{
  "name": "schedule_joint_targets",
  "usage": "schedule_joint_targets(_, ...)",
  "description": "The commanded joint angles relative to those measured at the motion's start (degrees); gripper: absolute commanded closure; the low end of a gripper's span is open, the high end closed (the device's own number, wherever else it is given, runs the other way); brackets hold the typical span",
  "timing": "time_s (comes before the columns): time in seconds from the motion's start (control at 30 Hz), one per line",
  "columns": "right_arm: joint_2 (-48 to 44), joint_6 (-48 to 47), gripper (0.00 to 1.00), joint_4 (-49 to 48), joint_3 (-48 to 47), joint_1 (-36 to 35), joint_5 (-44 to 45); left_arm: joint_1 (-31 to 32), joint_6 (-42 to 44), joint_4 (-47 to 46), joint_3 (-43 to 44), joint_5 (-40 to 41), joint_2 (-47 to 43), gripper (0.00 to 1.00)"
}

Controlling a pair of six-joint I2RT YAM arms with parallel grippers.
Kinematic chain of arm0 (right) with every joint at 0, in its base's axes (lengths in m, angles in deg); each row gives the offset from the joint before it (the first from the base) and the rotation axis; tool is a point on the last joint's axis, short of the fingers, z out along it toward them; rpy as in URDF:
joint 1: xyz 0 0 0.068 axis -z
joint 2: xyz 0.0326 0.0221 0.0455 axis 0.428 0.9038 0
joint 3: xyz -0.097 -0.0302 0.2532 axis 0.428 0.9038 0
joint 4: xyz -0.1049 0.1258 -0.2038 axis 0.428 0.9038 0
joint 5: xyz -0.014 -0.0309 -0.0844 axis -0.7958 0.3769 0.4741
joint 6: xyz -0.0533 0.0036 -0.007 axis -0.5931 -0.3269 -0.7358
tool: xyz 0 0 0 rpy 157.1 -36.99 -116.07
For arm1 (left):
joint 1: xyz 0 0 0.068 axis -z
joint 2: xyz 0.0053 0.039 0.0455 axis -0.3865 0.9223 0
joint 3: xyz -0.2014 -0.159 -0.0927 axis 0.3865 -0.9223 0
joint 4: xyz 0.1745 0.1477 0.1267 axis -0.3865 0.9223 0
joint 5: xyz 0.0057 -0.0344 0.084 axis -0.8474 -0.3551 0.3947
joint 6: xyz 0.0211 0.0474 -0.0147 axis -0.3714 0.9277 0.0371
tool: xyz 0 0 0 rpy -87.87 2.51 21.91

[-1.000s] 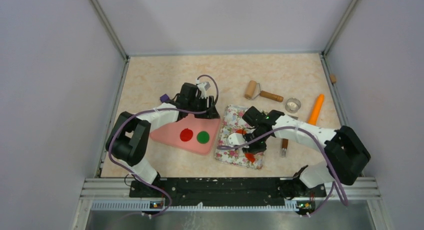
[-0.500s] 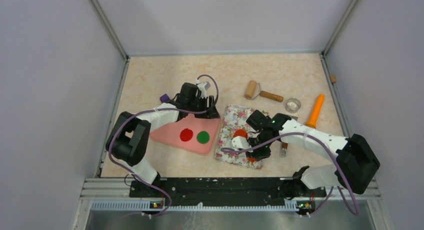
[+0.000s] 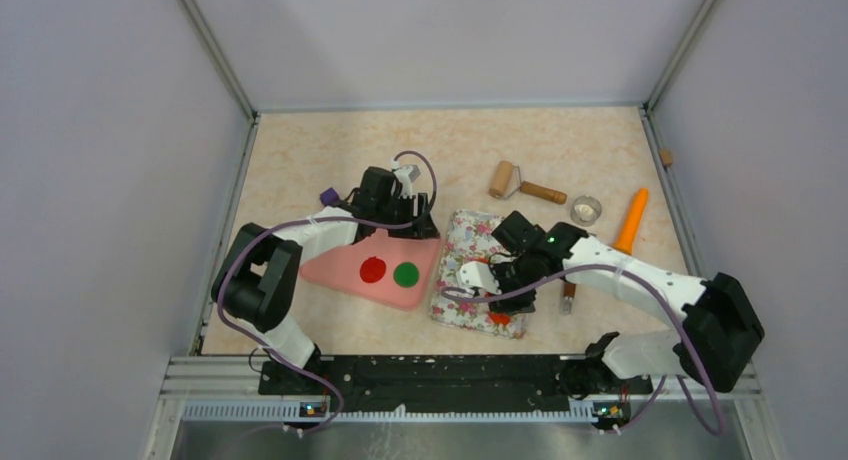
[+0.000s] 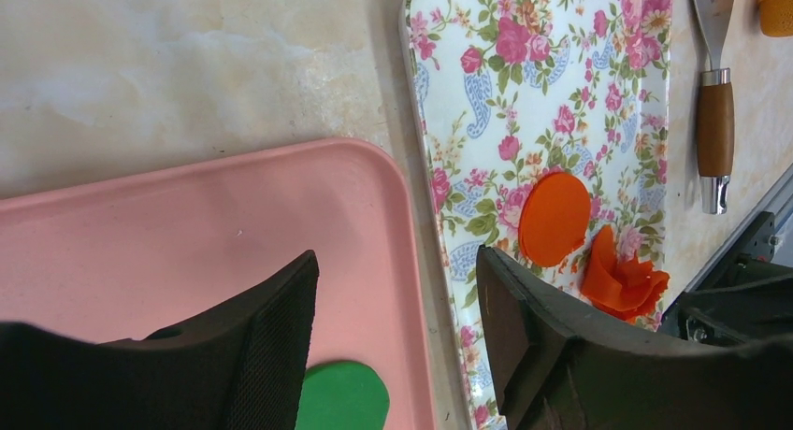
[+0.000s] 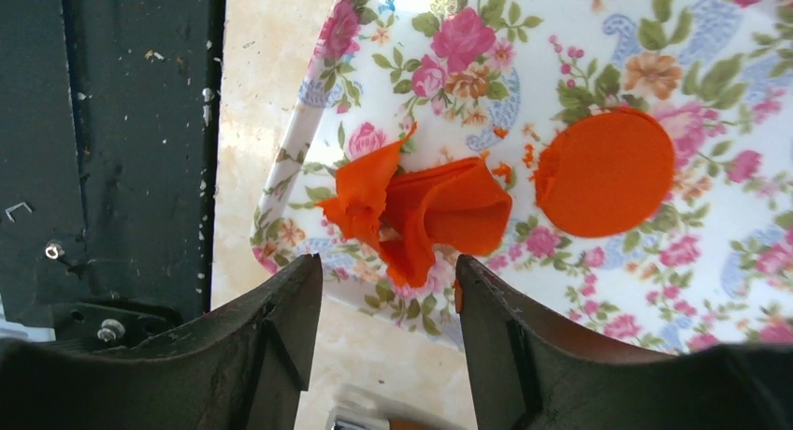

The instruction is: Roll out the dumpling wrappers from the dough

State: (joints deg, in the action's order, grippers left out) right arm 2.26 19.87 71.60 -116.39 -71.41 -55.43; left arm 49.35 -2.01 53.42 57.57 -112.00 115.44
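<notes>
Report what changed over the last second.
The right claw opened above the orange scrap on the floral tray, its arm swinging rightward; what it released is unclear. Unmoved: the left claw, open over the pink tray, the red disc and green disc.

Left pincer and right pincer gape, empty.

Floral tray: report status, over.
Left gripper open over pink tray. Right gripper open at dough scrap. Orange-red wrapper flat on floral tray. Nothing blocking.
</notes>
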Motion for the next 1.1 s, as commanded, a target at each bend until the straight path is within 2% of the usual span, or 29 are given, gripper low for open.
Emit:
schedule_joint_targets(0.0,-8.0,-2.92,0.43,3.78,-2.26,-0.69,0.8,-0.35,0.52,-1.34,-0.11,0.34,-1.12,0.34)
schedule_joint_targets(0.1,-11.58,-1.11,0.41,3.78,-2.73,-0.7,2.17,-0.34,1.05,-0.82,0.46,0.32,-1.15,0.34)
schedule_joint_targets(0.2,-13.7,6.34,0.41,0.58,-3.89,0.65,4.93,-0.33,2.02,-0.09,1.09,-0.08,-2.03,0.35)
schedule_joint_targets(0.3,-15.11,18.95,0.36,-5.05,-3.84,5.88,10.74,-0.33,4.03,3.0,3.01,-0.35,-3.55,0.35)
schedule_joint_targets(0.37,-15.08,23.61,0.35,-6.54,-3.43,10.55,14.05,-0.33,6.04,4.9,4.21,0.03,-4.65,0.35)
schedule_joint_targets(0.5,-13.88,26.58,0.37,-6.88,-0.79,21.44,16.11,-0.42,10.85,9.39,7.21,0.65,-5.85,0.35)
schedule_joint_targets(0.73,-4.59,29.6,0.37,-9.95,0.32,34.86,24.37,-0.51,15.27,16.69,14.32,-0.11,-5.33,0.35)
schedule_joint_targets(0.9,6.8,29.82,0.32,-8.22,-1.02,38.24,24.97,-0.64,15.33,16.84,14.75,1.22,-5.28,0.35)
schedule_joint_targets(1.07,13.06,31.93,0.29,-6.51,-3.54,38.74,25.83,-0.78,14.53,15.94,13.28,1.29,-5.59,0.34)
